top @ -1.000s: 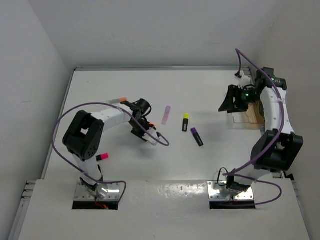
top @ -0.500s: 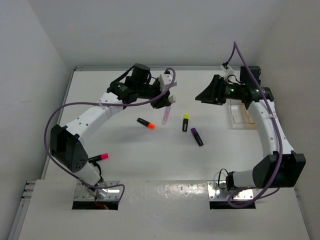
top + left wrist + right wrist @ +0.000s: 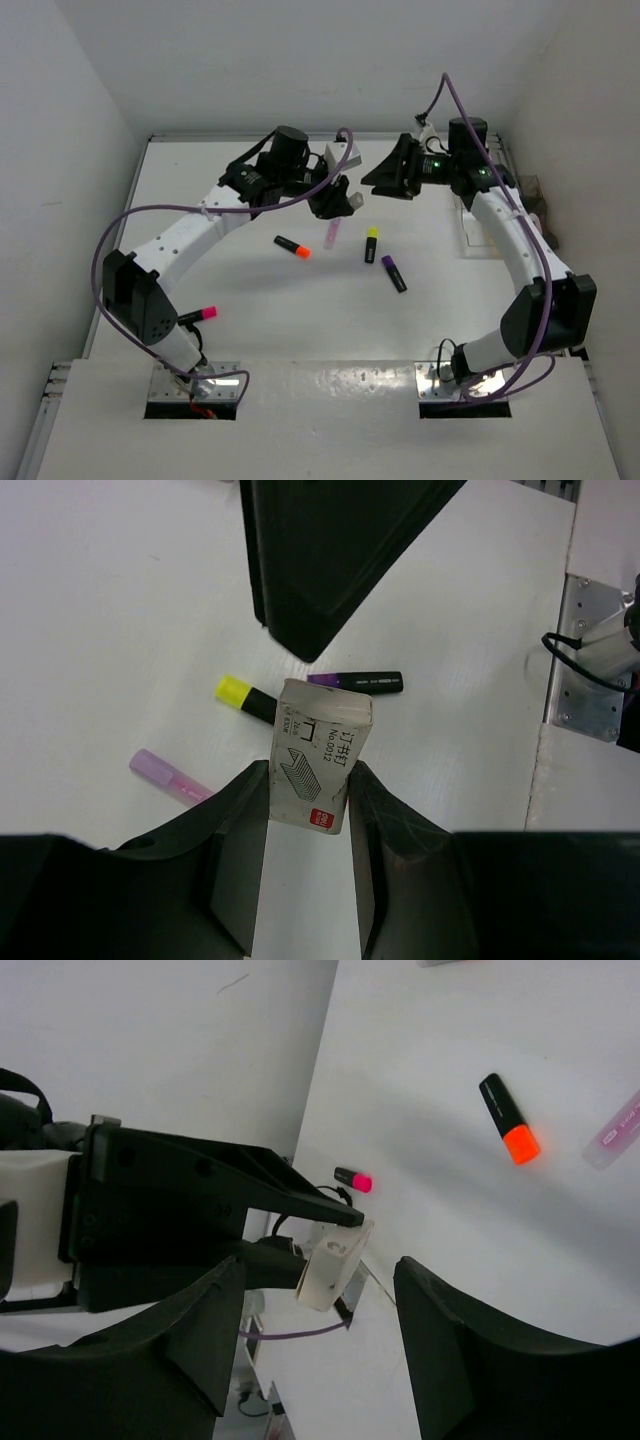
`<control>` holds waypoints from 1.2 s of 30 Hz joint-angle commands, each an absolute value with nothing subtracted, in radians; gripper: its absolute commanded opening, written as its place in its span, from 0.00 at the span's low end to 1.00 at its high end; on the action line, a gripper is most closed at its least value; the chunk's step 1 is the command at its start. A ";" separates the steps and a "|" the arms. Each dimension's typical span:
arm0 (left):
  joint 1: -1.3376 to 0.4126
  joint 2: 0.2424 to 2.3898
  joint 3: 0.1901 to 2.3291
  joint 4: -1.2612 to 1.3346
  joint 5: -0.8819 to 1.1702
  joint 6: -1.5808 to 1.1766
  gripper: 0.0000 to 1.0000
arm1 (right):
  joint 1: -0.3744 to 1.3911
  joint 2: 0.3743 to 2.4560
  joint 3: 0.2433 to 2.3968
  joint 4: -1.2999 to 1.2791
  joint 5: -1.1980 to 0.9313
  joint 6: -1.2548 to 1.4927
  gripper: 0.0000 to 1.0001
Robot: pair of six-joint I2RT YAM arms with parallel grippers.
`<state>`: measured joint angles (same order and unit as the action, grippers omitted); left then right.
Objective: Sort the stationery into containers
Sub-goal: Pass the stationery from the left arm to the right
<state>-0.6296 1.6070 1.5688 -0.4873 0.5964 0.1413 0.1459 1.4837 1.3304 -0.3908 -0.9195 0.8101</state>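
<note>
Left tool [image 3: 308, 772] pinching a small white staple box [image 3: 322, 752] in the air above the surface [image 3: 260, 290].
I am gripping the box by its sides, its far end sticking out past my fingertips, over the lilac marker [image 3: 331, 234] and near the yellow-capped highlighter [image 3: 371, 243] and purple-capped highlighter [image 3: 393, 273]. My right tool [image 3: 320, 1265] is standing spread, pointing at the box from just beside it; whether it is touching I cannot tell. The orange-capped highlighter [image 3: 293, 246] is lying nearer my left side.

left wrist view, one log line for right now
left gripper: shut on staple box | right gripper: open, facing box | box: held in air | likely phase: handover
</note>
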 commanded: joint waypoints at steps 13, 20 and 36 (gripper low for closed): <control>-0.672 1.611 1.628 -0.495 0.557 0.179 0.19 | 0.225 1.486 1.344 -0.448 -0.870 0.733 0.55; -0.670 1.620 1.667 -0.511 0.545 0.196 0.27 | 0.230 1.482 1.333 -0.468 -0.856 0.695 0.17; -0.551 1.556 1.628 -0.535 0.465 0.123 1.00 | 0.005 1.433 1.436 -0.742 -0.691 0.332 0.00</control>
